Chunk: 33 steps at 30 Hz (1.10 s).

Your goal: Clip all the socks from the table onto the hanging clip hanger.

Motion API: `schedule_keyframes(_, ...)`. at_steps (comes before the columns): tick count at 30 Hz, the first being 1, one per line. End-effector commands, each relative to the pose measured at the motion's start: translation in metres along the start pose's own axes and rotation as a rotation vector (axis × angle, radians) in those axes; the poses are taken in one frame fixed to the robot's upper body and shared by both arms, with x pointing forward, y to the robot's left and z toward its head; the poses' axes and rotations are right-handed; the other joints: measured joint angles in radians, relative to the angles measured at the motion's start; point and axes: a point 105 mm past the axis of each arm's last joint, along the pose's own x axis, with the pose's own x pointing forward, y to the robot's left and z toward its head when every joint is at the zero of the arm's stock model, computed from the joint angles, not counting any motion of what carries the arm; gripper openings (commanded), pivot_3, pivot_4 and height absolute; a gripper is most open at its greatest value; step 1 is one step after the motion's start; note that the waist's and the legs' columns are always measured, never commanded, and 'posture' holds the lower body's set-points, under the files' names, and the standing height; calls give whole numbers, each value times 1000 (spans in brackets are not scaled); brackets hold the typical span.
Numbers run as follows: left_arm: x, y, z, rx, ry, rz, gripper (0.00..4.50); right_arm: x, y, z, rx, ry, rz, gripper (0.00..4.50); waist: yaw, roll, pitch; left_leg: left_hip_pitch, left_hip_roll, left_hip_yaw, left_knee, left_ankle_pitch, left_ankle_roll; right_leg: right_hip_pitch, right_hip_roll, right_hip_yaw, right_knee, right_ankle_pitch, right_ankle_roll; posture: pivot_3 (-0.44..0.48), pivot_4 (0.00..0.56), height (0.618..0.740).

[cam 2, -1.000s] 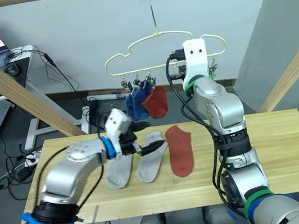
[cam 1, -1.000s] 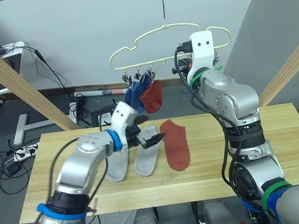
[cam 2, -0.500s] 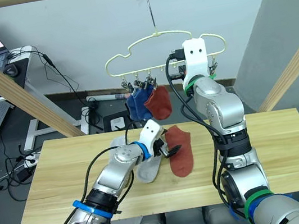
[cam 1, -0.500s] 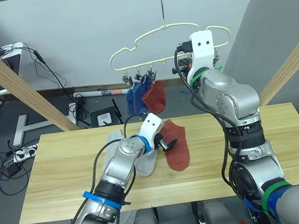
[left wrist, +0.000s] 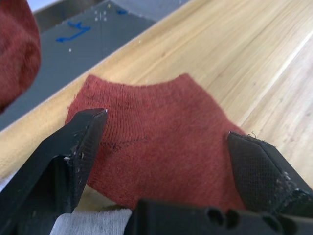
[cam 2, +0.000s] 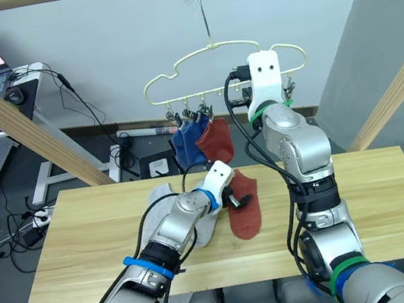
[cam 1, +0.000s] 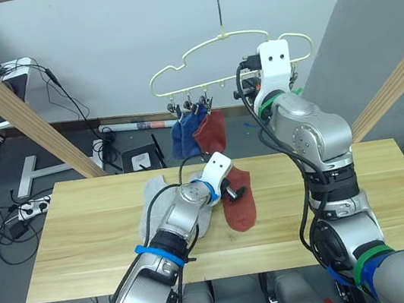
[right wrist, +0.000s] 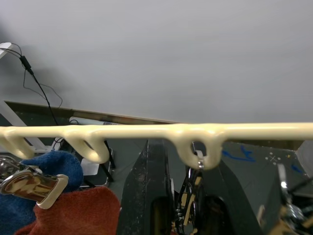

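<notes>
The table (cam 1: pixel 334 207) spreads wide across the head views, its pale planks carrying three socks near the middle: two grey socks (cam 1: pixel 150 199) lying side by side, partly under the left arm, and one red sock (cam 1: pixel 239 199) just beside them on the right. Above the far edge hangs the clip hanger (cam 1: pixel 203 63), with two blue socks (cam 1: pixel 182 138) and a second red sock (cam 1: pixel 210 131) already clipped together toward the left end of its bottom bar. The right gripper (right wrist: pixel 188 196) is raised to the hanger's right half; in its wrist view the two dark fingers sit close on either side of a small metal clip under the bar, though I cannot tell whether they are pinching it. The left gripper (left wrist: pixel 166 147) is down at the ankle end of the red sock on the table, its jaws spread wide with one finger on each side of the cuff, gripping nothing.
</notes>
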Motion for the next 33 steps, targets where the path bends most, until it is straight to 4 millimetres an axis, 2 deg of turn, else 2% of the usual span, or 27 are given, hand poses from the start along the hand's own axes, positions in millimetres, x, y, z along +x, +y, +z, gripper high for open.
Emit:
schedule_keyframes(1, 4, -3, -1, 16, 27, -2, 4457, -7, -1, 18, 0, -71, -10, 102, 0, 0, 0, 0, 0, 0, 0, 0, 0, 0, 0, 0, 0, 0, 0, 69, 210, 740)
schedule_keyframes(11, 11, -11, -20, 20, 145, -25, 4457, -8, -3, 18, 5, -70, -19, 102, -1, 0, -9, 0, 0, 0, 0, 0, 0, 1, 0, 0, 0, 0, 0, 58, 216, 740)
schedule_keyframes(15, 10, -12, -23, 4, 152, -37, 3589, -9, -4, 18, 8, -69, -25, 102, -2, 0, -12, 1, 0, 0, 0, 0, 1, 1, 0, 0, 0, 0, 0, 55, 218, 740)
schedule_keyframes(25, 8, -16, -21, -18, 133, -78, 648, -9, -5, 17, 10, -63, -25, 102, -8, 0, -12, 1, 0, 0, 0, 1, 2, 1, 0, 0, 0, 1, -1, 55, 220, 740)
schedule_keyframes(29, 6, -15, -10, -83, 76, -100, 648, -9, -4, 17, 12, -63, -18, 102, -12, 0, -12, 1, 0, 0, 0, 1, 2, 1, 0, 0, 0, 1, -1, 57, 219, 740)
schedule_keyframes(33, 2, -14, 14, -181, -20, -150, 648, -9, -1, 18, 18, -64, -4, 102, -15, 0, -12, 1, 0, 0, 0, 1, 2, 1, 0, 0, 0, 0, -1, 61, 219, 740)
